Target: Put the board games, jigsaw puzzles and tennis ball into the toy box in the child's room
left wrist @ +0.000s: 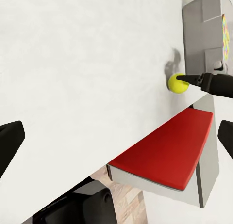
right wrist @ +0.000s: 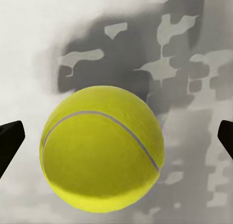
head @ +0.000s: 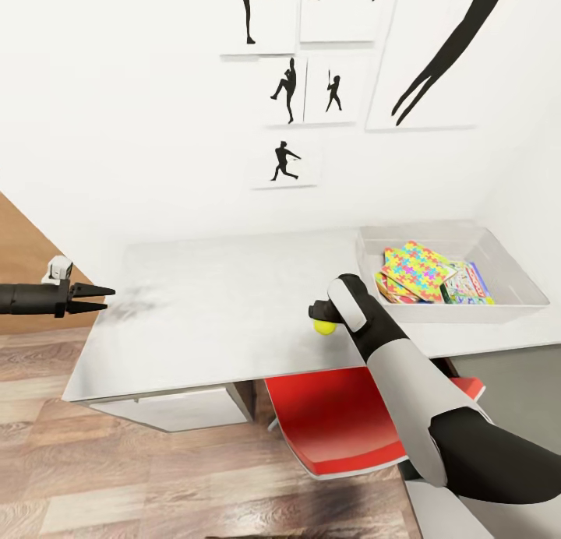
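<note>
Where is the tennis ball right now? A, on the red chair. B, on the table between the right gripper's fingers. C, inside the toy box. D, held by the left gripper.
B: the tennis ball sits on the table between the right gripper's open fingers, outside the toy box.

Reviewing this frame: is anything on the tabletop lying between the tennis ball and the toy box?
Nothing visible does. The tennis ball sits at the right gripper, and bare table runs from it to the toy box; only its near rim must be cleared.
</note>
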